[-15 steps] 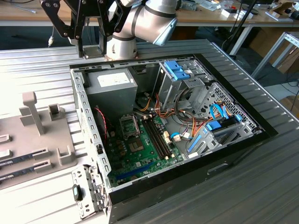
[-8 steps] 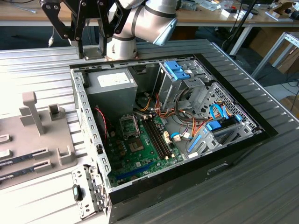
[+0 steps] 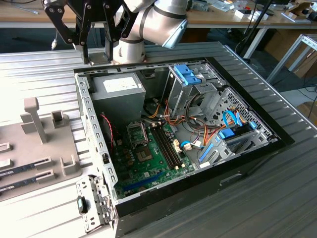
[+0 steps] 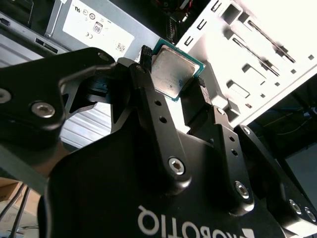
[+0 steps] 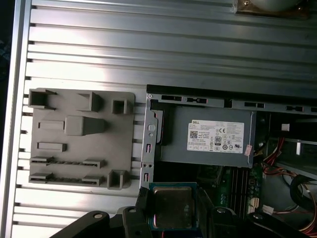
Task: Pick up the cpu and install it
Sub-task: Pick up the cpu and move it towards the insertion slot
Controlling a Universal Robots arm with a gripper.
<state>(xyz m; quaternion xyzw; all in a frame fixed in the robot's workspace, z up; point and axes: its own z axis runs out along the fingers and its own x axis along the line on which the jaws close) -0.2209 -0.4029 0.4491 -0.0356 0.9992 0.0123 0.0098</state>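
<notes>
We see a black two-fingered gripper [image 4: 174, 69] pinching the cpu [image 4: 171, 72], a small, thin square chip with a silvery-grey metal top and a narrow green border. In the second wrist view the two black fingers [image 4: 148, 94] press on opposite edges of the chip, so it sits right between the fingertips with its metal face open to the camera. In the first wrist view the cpu [image 5: 172, 206] shows again between the fingertips of the gripper [image 5: 173, 208], held up in the air and touching nothing else.

In the exterior view the gripper [image 3: 98, 57] hangs from a silver and grey robot arm [image 3: 158, 20]. It is over the far corner of an open black and grey computer case [image 3: 84, 114] lying on its side, on the exterior view's left. Just under that corner is a grey metal power supply box [image 3: 116, 91] with a white label. The green motherboard [image 3: 148, 163] lies deeper in the case. Its silver metal rectangular socket frame [image 3: 137, 133] is well apart from the held chip.

The case rests on a ribbed silver metal table [image 5: 148, 49]. Beside the case, on the exterior view's left, lies a grey plastic fixture plate [image 3: 44, 148] with raised blocks and slots. In the first wrist view the same fixture plate [image 5: 81, 139] lies next to the power supply box [image 5: 208, 136].
</notes>
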